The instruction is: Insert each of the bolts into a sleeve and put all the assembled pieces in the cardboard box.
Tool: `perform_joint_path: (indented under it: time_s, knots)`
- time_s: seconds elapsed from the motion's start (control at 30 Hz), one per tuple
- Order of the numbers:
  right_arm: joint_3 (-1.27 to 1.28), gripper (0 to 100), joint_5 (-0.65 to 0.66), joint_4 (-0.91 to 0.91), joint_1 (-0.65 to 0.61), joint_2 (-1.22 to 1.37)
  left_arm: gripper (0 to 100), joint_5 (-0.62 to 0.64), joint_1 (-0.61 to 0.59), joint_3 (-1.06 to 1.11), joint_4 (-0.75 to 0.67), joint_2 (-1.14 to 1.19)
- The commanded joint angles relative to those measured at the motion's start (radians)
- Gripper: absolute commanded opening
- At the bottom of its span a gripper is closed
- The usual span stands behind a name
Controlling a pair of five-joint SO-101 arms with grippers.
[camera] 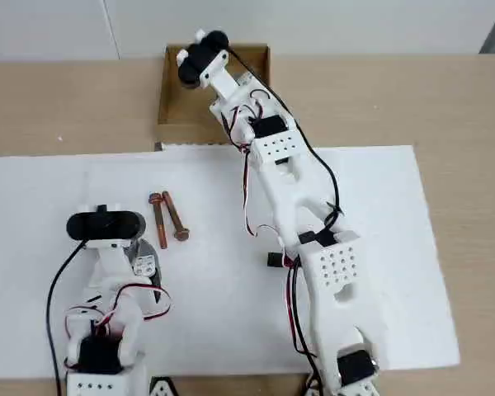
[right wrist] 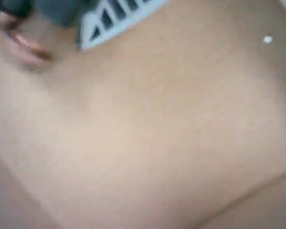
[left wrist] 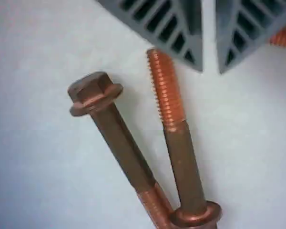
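Two copper bolts lie side by side on the white sheet, left of centre. The left wrist view shows them close up: one bolt with its hex head away from the other's, whose threaded end points at my left gripper. That gripper hovers just short of them, its grey fingers almost touching with nothing between. A further copper piece peeks out behind one finger. My right gripper is over the cardboard box. A blurred copper thing lies on the box floor beside a grey finger.
A white sheet covers the middle of the wooden table. The right arm stretches diagonally across it from the near edge to the box at the back. The two bolts lie between the two arms.
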Motion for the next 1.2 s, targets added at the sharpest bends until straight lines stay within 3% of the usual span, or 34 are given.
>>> perform_joint_path:
  time_s: [0.0,0.17,0.57,1.07,1.17]
  knots:
    - [-0.060,10.1,0.006,0.025,-0.005,-0.025,1,-0.008,-0.005,-0.004,-0.003,-0.006]
    - [-0.066,10.1,-0.005,0.236,-0.004,-0.147,1,-0.008,-0.005,-0.004,-0.003,-0.006]
    - [-0.064,10.1,-0.180,0.687,0.004,-0.449,1,-0.008,-0.005,-0.004,-0.003,-0.006]
    - [-0.064,10.1,-0.284,1.164,-0.013,-0.602,1,-0.008,-0.005,-0.004,-0.003,-0.006]
    - [-0.058,10.1,-0.284,1.185,-0.015,-0.648,1,-0.008,-0.005,-0.004,-0.003,-0.006]
